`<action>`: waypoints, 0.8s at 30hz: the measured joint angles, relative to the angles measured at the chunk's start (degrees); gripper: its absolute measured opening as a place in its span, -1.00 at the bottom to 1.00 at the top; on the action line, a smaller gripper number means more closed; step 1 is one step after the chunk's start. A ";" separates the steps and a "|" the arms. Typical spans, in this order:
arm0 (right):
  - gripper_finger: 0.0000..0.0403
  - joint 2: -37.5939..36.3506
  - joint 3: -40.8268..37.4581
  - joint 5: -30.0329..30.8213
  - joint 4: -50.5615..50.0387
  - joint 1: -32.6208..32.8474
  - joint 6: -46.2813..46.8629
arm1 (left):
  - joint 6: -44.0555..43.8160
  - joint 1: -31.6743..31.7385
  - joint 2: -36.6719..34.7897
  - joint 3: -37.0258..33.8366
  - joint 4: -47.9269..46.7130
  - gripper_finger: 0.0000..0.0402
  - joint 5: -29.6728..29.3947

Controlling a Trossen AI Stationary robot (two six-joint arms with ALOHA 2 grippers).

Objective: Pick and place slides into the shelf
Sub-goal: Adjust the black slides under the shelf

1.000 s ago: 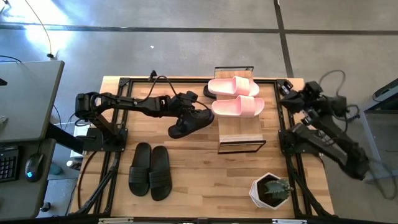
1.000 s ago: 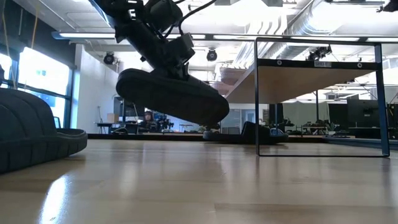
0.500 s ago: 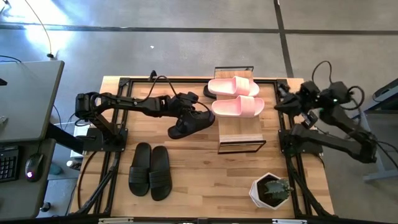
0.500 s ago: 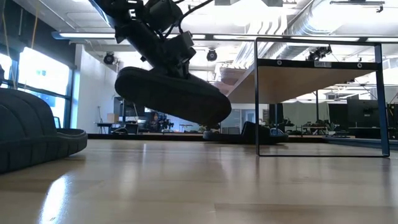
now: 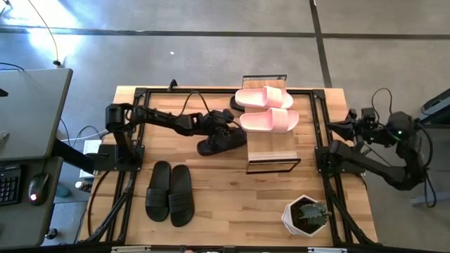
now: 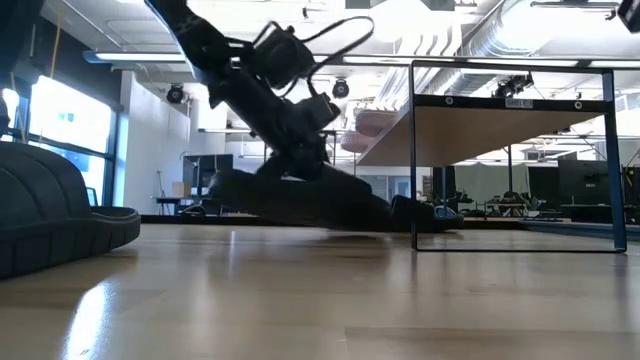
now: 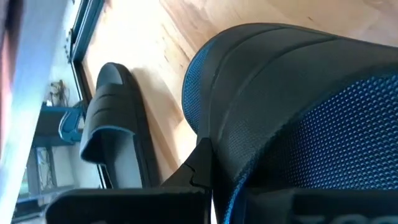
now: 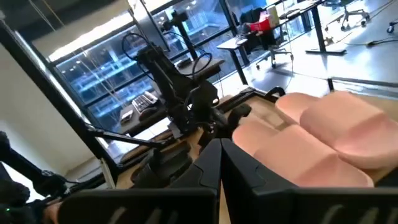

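Note:
My left gripper (image 5: 216, 129) is shut on one black slide (image 5: 223, 139), just left of the shelf (image 5: 271, 156). In the low view the slide (image 6: 310, 203) lies low, its sole down at the tabletop. The pink pair (image 5: 266, 109) lies on the shelf's plank top. Another black slide (image 5: 235, 104) rests on the table at the shelf's far end, partly hidden under the plank. A black pair (image 5: 169, 192) lies side by side, soles down, near the table's near-left. My right gripper (image 5: 348, 127) hangs shut at the table's right edge, touching nothing; its wrist view (image 8: 221, 144) looks toward the pink pair (image 8: 317, 134). My left gripper holds the black slide by its wide strap (image 7: 292, 106), at the strap's edge, where one finger (image 7: 198, 169) lies against it. It comes slanting down from the table's left. The slide sits nearly level, its sole at the tabletop; whether it rests fully, I cannot tell.
A potted plant in a white pot (image 5: 306, 215) stands at the near-right corner. The arm's black base frames (image 5: 130, 165) run along both table sides. Bare wood lies between the black pair and the shelf (image 5: 225, 197).
My left gripper has gone down and a little toward the shelf, bringing the black slide from lifted and tilted to lying low at the tabletop beside the shelf. My right arm has drawn back toward the table's right edge, away from the pink pair.

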 joint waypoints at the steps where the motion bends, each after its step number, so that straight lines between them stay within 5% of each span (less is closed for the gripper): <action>1: -1.00 -1.29 -1.02 0.54 -0.34 -0.17 0.11 | 1.03 0.32 0.81 0.88 -0.18 -1.00 0.08; 10: -1.00 -2.99 -6.20 2.52 -4.72 -0.22 -0.85 | 10.84 2.19 8.29 8.44 -0.31 -1.00 -1.51; 24: -1.00 -3.03 -5.51 4.86 -4.73 -0.22 -2.43 | 18.60 6.62 9.07 8.15 1.82 -1.00 -3.94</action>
